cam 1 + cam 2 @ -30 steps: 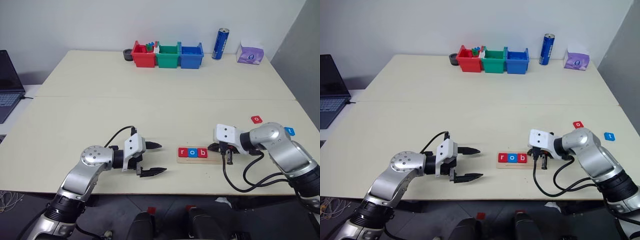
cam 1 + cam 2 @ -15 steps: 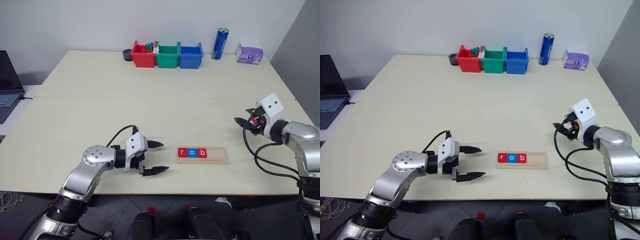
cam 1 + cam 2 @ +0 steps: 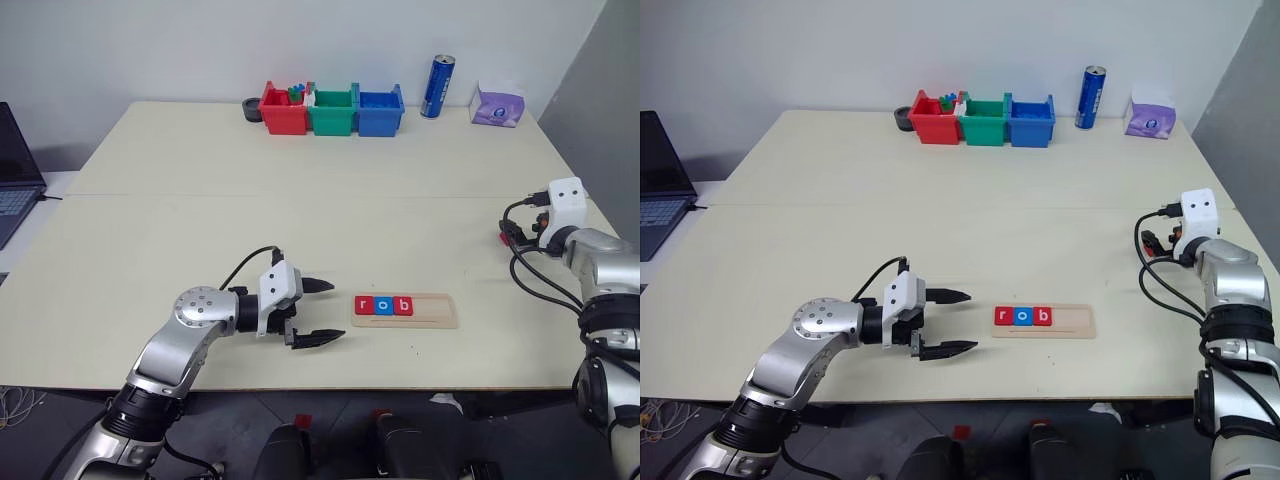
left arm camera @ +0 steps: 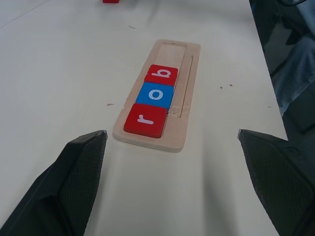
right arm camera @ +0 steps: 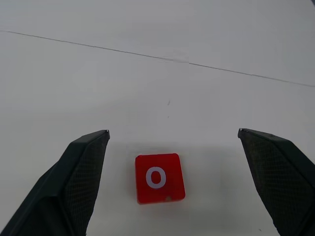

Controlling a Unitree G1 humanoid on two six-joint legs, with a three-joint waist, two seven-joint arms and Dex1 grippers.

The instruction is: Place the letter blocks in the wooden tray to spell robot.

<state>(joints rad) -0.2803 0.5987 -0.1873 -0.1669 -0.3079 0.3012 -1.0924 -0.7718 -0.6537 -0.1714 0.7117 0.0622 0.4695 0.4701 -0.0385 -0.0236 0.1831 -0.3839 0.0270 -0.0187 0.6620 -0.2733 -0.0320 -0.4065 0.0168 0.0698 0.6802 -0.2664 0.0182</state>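
The wooden tray (image 3: 430, 312) lies near the table's front edge, right of centre. In its left part sit three letter blocks: red r (image 3: 364, 305), blue o (image 3: 383, 305) and red b (image 3: 402, 306). My left gripper (image 3: 336, 312) hovers open just left of the tray, pointing at it, with nothing between its fingers (image 4: 74, 172). My right gripper (image 3: 510, 234) is open far to the right, low over a loose red o block (image 5: 159, 178). That block lies flat on the table between the fingers (image 5: 74, 182), touching neither.
Red (image 3: 282, 110), green (image 3: 333, 111) and blue (image 3: 381, 110) bins stand in a row at the table's back. To their right are a blue can (image 3: 437, 87) and a purple tissue pack (image 3: 497, 104). A laptop (image 3: 15, 190) sits at the far left.
My right gripper left the tray's right end, swung out to the far right over the red o block, and opened. My left gripper stayed put, open.
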